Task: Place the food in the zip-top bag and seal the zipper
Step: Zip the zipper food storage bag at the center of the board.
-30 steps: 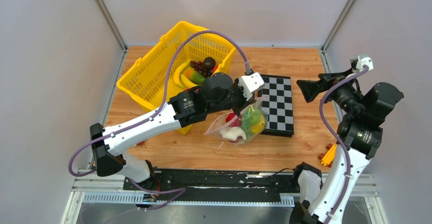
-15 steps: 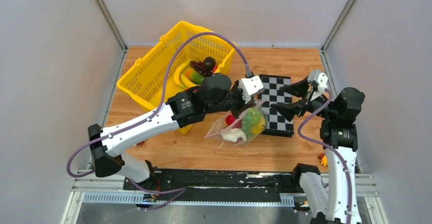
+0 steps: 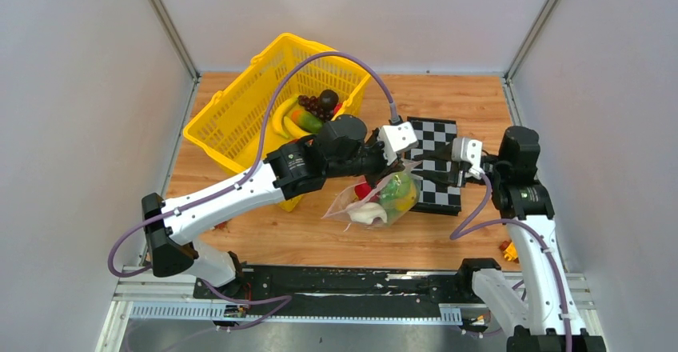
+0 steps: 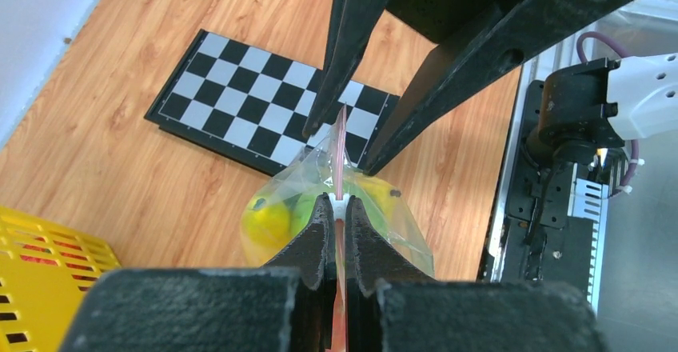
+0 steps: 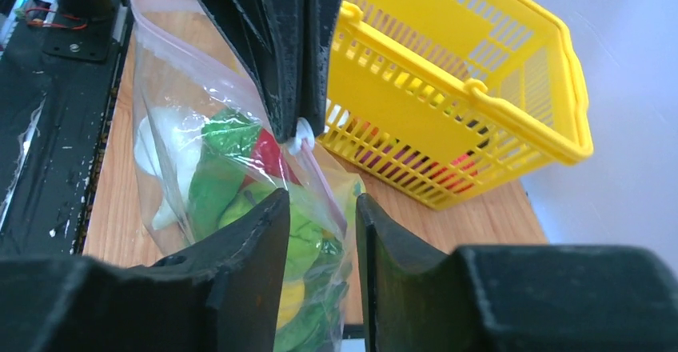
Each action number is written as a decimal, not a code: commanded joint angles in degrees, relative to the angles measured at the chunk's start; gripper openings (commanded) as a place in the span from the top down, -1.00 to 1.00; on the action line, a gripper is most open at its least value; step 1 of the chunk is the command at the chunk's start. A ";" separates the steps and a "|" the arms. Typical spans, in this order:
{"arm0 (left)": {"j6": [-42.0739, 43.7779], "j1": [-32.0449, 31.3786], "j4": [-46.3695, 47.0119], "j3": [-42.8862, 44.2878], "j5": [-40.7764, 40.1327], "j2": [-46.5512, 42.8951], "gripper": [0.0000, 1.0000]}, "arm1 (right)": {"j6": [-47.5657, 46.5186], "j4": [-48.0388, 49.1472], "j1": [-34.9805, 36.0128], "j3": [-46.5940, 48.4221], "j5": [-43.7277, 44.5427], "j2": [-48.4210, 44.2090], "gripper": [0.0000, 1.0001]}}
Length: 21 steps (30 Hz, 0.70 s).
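Note:
The clear zip-top bag [image 3: 369, 200] hangs just above the table, with green lettuce [image 5: 220, 156], a red fruit [image 5: 268, 158] and yellow food [image 4: 266, 222] inside. My left gripper [image 3: 393, 166] is shut on the pink zipper [image 4: 341, 140], its fingertips [image 4: 321, 222] pinching the strip beside a small white slider. My right gripper [image 5: 322, 208] straddles the same strip a little farther along. Its jaws are narrow but still apart, with the bag's edge between them. More food, bananas [image 3: 281, 120] and grapes [image 3: 317, 106], lies in the yellow basket [image 3: 232, 120].
A black-and-white chessboard [image 3: 438, 140] lies flat under and behind the two grippers. The yellow basket stands at the back left, close to the left arm. Small orange blocks [image 3: 509, 248] sit at the table's right front edge.
The right arm has swung in from the far right to the bag, and its jaws have narrowed around the zipper strip. The left gripper has held the bag in place.

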 commanded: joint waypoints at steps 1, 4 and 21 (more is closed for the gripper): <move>0.80 0.00 -0.34 2.44 1.00 0.32 1.00 | -17.87 -10.61 2.58 4.29 -4.22 3.58 0.30; 0.71 0.00 -0.50 2.63 1.00 0.41 1.00 | -21.86 -13.84 3.43 5.39 -2.69 4.93 0.30; 2.04 -0.03 -1.10 2.03 0.46 0.75 -0.15 | -10.87 -4.50 5.33 2.76 0.03 2.08 1.00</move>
